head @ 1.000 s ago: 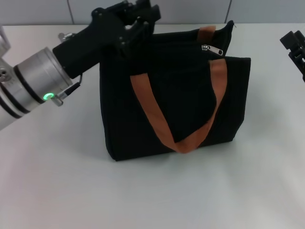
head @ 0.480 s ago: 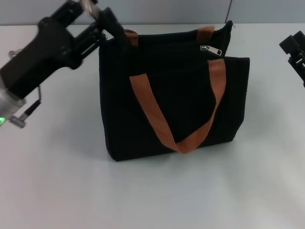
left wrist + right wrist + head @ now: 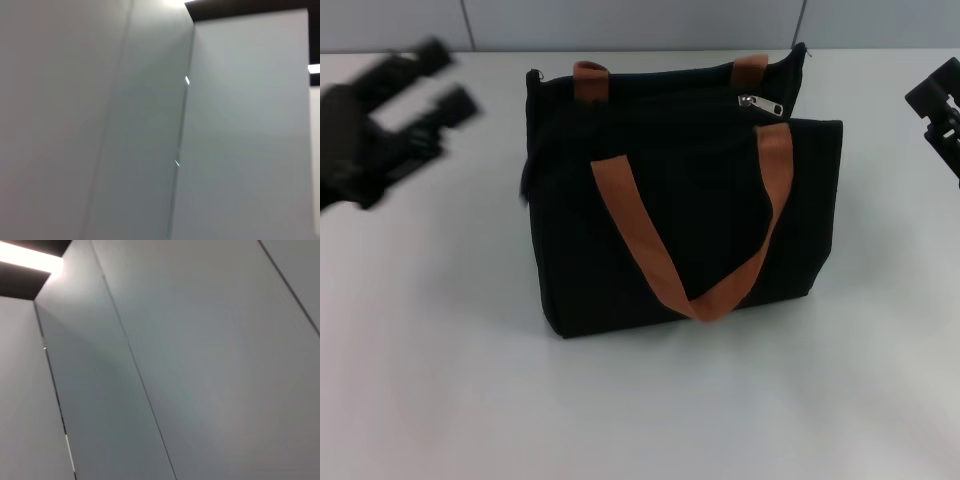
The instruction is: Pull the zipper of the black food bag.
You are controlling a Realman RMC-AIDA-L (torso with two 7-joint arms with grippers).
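The black food bag (image 3: 690, 230) stands upright in the middle of the white table, with two orange-brown loop handles (image 3: 650, 250). The silver zipper (image 3: 761, 103) lies on the zip line at the bag's top edge, near its right end. My left gripper (image 3: 442, 82) is blurred at the far left, well clear of the bag, open and empty. My right gripper (image 3: 940, 105) hangs at the right edge of the head view, apart from the bag. Both wrist views show grey wall panels, dark ceiling and a bright light.
The white table (image 3: 640, 400) stretches around the bag on all sides. A grey panelled wall (image 3: 640, 20) runs behind the table's far edge.
My left arm has drawn back from the bag's top left corner and swung away to the left. The bag's top left corner now shows uncovered. The right gripper has moved slightly.
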